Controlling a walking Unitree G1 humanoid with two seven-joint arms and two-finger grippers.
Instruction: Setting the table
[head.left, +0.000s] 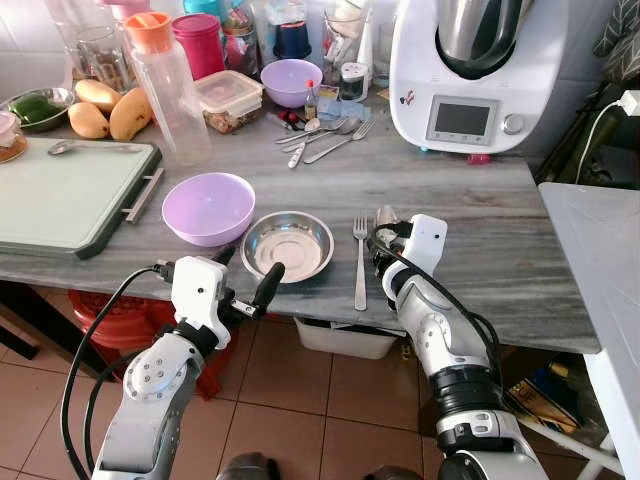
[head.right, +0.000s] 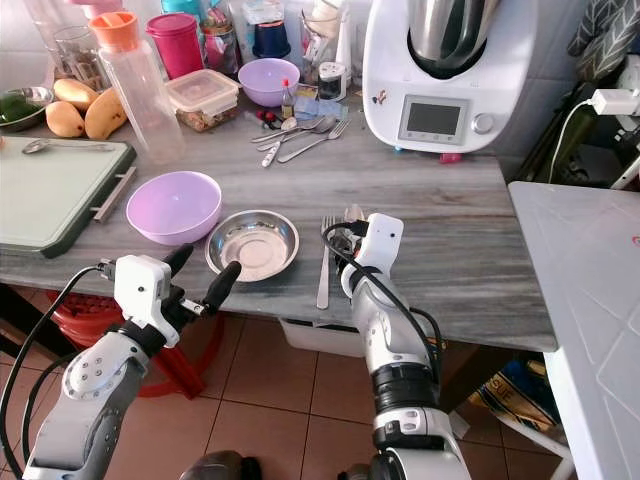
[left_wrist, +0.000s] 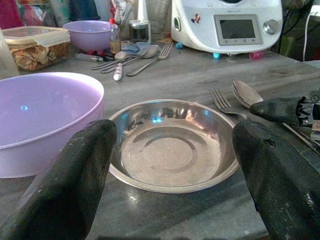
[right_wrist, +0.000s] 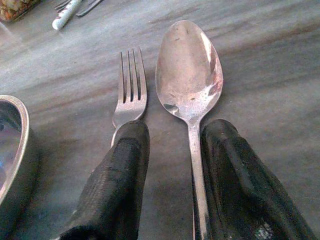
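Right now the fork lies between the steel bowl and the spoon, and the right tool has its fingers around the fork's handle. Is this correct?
Not quite. The fork does lie between the steel bowl and the spoon, but the right tool has its open fingers around the spoon's handle, not the fork's. The right wrist view shows this: the fork's handle passes under one finger, outside the gap.

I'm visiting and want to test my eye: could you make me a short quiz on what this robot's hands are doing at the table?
1. True or false: the round steel bowl holds food.
2. Which lies nearer that bowl: the silver metal fork or the silver metal spoon?
3. The right hand has its black fingers:
A. either side of the spoon's handle
B. around the lilac plastic bowl
C. on the green cutting board

Key: 1 false; 2 fork; 3 A. The left hand is open before the steel bowl.
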